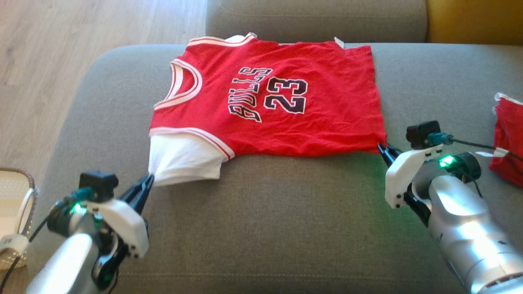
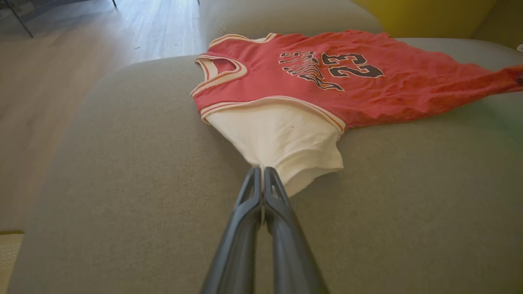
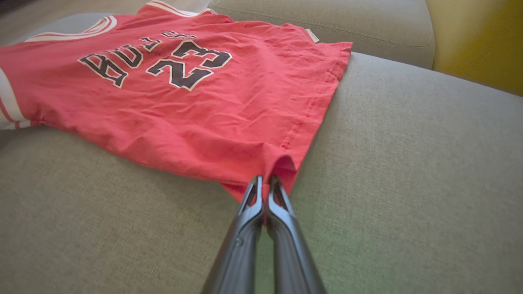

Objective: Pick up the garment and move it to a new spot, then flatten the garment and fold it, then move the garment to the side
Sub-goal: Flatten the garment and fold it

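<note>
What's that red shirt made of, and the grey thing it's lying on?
The red jersey: soft matte cloth, likely cotton; it creases finely and shows a stitched hem. Its white sleeve looks the same. The grey sofa cushion: coarse matte upholstery fabric, its weave grain visible up close.

L forearm (image 1: 69,261) & R forearm (image 1: 466,228): glossy silver-grey. White plastic wrist bracket (image 1: 402,173) on each, small dark screws (image 1: 395,200). Black box cam (image 1: 423,132) on top w/ teal plug (image 1: 439,139), black cable (image 1: 474,143). Green LED (image 1: 446,160) lit per wrist. Jaws long, slim, dark grey, tapering to tips.
</note>
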Controlling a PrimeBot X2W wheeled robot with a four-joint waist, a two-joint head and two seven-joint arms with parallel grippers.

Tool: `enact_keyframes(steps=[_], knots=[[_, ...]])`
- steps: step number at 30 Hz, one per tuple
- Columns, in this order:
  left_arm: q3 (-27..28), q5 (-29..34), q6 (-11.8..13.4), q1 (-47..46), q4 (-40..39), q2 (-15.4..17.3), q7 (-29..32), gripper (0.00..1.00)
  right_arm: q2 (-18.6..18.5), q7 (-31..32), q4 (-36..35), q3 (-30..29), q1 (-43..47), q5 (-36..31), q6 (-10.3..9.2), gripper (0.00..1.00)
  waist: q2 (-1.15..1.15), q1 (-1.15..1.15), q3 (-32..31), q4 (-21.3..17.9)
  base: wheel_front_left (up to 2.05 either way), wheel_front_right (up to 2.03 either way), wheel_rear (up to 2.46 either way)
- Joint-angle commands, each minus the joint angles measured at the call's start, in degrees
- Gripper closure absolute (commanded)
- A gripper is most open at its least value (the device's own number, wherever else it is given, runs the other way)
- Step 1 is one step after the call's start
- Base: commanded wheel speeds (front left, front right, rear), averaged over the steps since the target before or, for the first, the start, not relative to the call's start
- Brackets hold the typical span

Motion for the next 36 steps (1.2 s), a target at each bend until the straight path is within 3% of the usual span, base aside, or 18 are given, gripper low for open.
enact_keyframes(steps=[1,8,14,27,36], knots=[[2.09,-0.62,0.04,-1.74,-2.16,3.09,0.18,1.0,-0.31,0.01,-1.84,1.64,-0.14,0.6,-0.02,1.0,0.0,0.01,-0.3,-0.18,0.0,0.0,0.0],[0.86,-5.29,0.03,4.6,-9.05,7.71,4.32,1.0,-2.52,4.0,-6.49,10.71,3.93,5.79,-0.02,1.0,0.0,0.01,-2.22,-1.1,0.0,0.0,0.0],[1.25,-7.6,0.23,9.32,-13.58,11.13,6.69,1.0,-7.6,9.07,-12.36,17.32,7.4,12.76,-0.02,1.0,0.0,0.01,-3.35,-1.22,0.0,0.0,0.0],[0.61,-10.27,0.65,14.86,-20.71,15.95,10.42,1.0,-15.74,17.52,-22.74,24.69,11.42,23.97,-0.02,1.0,0.0,0.01,-4.8,-0.86,0.0,0.0,0.0],[-0.15,-13.21,0.47,18.19,-24.49,18.71,13.43,1.0,-21.12,26.75,-30.82,28.5,14.67,30.96,-0.02,1.0,0.0,0.01,-5.9,-0.68,0.0,0.0,0.0]])
